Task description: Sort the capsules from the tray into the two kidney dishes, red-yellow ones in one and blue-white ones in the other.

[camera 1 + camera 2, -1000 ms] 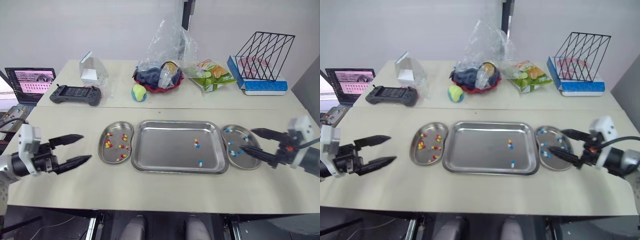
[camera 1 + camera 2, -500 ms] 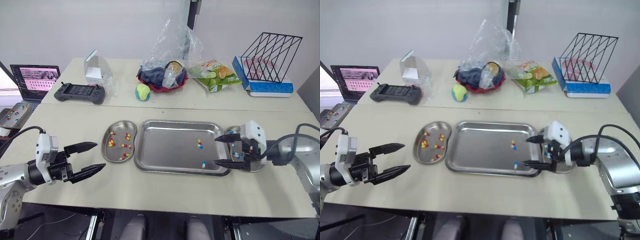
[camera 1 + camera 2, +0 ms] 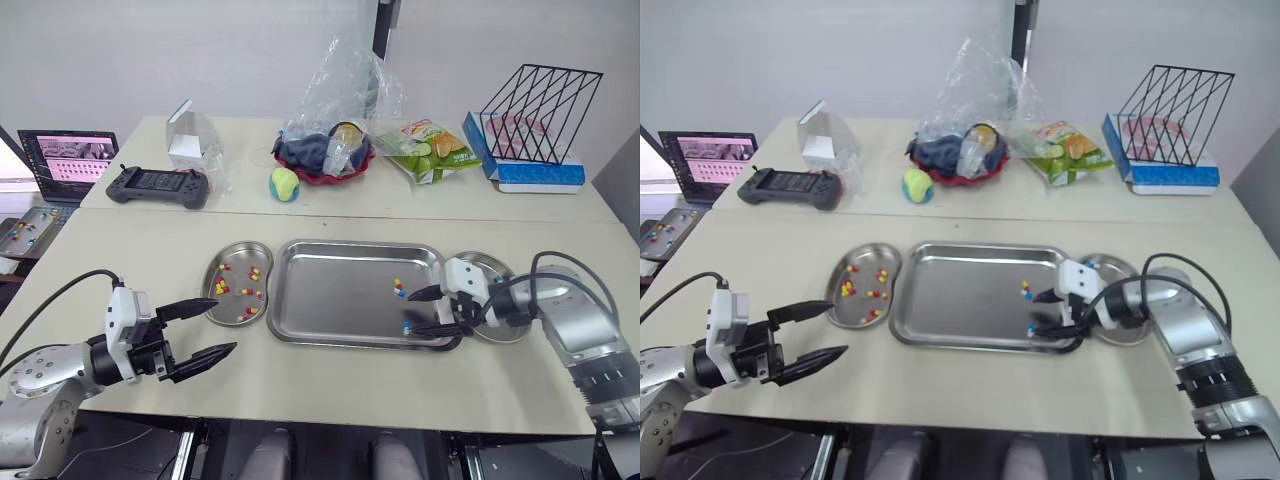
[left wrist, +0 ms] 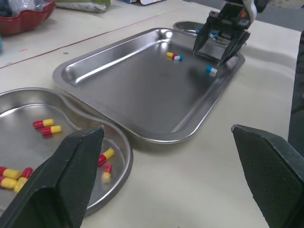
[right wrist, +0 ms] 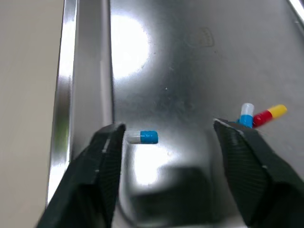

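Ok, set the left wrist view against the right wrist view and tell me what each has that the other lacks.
Left wrist view alone: the left dish with red-yellow capsules, the right dish's rim, and the right gripper from the front, open over the tray. Right wrist view alone: a close look showing the lone blue-white capsule right beside one fingertip. Both: the tray, that capsule, and a red-yellow and blue-white pair.
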Motion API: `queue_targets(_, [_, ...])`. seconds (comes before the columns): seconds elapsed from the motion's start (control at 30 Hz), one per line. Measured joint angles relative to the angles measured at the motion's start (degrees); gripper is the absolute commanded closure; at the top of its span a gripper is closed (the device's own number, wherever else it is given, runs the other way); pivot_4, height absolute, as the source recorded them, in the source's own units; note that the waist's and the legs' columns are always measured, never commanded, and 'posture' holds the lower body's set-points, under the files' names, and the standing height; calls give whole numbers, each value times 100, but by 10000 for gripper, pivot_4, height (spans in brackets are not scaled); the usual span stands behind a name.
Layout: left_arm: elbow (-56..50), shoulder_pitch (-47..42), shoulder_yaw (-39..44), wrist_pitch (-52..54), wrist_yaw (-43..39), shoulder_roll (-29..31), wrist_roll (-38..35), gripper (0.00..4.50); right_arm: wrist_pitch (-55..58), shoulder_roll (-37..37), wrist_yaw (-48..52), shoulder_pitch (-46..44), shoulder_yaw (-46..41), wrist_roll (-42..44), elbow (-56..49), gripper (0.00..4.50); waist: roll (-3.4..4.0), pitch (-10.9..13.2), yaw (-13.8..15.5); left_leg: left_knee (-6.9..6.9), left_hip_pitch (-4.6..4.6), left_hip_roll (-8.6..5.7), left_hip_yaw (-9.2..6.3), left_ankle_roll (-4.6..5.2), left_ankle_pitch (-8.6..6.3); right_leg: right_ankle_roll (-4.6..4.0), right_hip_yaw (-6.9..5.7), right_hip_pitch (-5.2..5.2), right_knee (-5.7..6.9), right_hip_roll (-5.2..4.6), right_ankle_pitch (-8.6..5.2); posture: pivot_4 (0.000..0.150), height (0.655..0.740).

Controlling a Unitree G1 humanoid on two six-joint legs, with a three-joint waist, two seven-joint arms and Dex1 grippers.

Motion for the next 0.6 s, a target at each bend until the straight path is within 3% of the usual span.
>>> queue_targets(0.6, [5,23,0,-8,83,19,78,0,-203,148,340,-262,146,-221,361,14457,0,0,17,0,1,-1,0,-1,0,0,0,1,-2,0,0,1500,7391])
